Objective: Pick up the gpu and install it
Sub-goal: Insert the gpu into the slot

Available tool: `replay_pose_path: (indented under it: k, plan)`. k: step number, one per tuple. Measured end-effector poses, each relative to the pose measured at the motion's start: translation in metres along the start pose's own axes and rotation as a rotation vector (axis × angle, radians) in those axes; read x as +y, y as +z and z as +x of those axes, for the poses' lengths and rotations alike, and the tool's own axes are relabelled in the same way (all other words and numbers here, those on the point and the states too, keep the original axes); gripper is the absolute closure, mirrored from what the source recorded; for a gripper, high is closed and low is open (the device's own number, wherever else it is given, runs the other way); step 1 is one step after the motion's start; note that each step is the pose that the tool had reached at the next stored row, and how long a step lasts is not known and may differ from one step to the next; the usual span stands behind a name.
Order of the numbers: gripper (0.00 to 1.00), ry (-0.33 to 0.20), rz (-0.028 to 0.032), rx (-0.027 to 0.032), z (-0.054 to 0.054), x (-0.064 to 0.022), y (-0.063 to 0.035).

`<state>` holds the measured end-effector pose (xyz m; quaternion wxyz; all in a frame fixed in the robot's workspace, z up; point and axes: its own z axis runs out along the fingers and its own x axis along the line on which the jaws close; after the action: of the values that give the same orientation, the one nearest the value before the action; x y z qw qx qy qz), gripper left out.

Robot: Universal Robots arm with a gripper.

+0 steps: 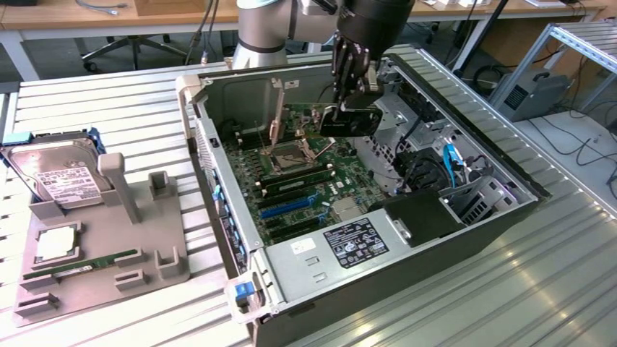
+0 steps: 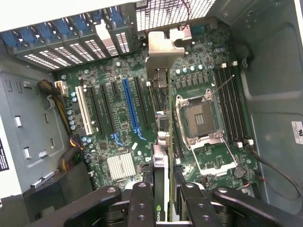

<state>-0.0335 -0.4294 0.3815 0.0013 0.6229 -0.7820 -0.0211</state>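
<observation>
arm (image 1: pixel 262 29): angled downward | hand (image 2: pixel 164 191): pointing down, apparently gripping gpu (image 2: pixel 161 158)

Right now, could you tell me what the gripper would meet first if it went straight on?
Likely the motherboard, through the gpu it holds, beside the CPU socket; depth is unclear.

Gpu (image 1: pixel 347 121) is showing green board, dark cooler, silver bracket; gripper (image 2: pixel 162 201) is looking black; motherboard (image 2: pixel 109 139) is gleaming green with a blue slot (image 2: pixel 129 106) and a white slot (image 2: pixel 84 111); hard drive (image 1: pixel 58 177) is flashing silver, white label
</observation>
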Motion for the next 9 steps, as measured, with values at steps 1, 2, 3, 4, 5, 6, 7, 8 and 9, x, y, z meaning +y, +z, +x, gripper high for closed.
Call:
replay_pose_path:
  k: [1,2,3,4,5,6,7,8,9]
  plan:
    - [0.73,-0.002,-0.0001,0.0001,0.0000,0.0000,0.0000]
    - [0.73,-0.004,-0.0001,0.0001,0.0000,-0.0001,0.0000]
    - [0.73,-0.006,-0.0001,0.0001,0.0000,-0.0001,0.0000]
    - [0.73,-0.008,-0.0002,0.0002,0.0000,-0.0001,0.0000]
    - [0.73,-0.010,-0.0002,0.0002,0.0000,-0.0001,0.0000]
    - [0.73,-0.012,-0.0003,0.0003,0.0000,-0.0002,0.0000]
    - [0.73,-0.014,-0.0003,0.0003,0.0000,-0.0002,0.0000]
    - [0.73,-0.016,-0.0004,0.0004,0.0000,-0.0002,0.0000]
    - [0.73,-0.018,-0.0004,0.0006,0.0000,-0.0003,0.0000]
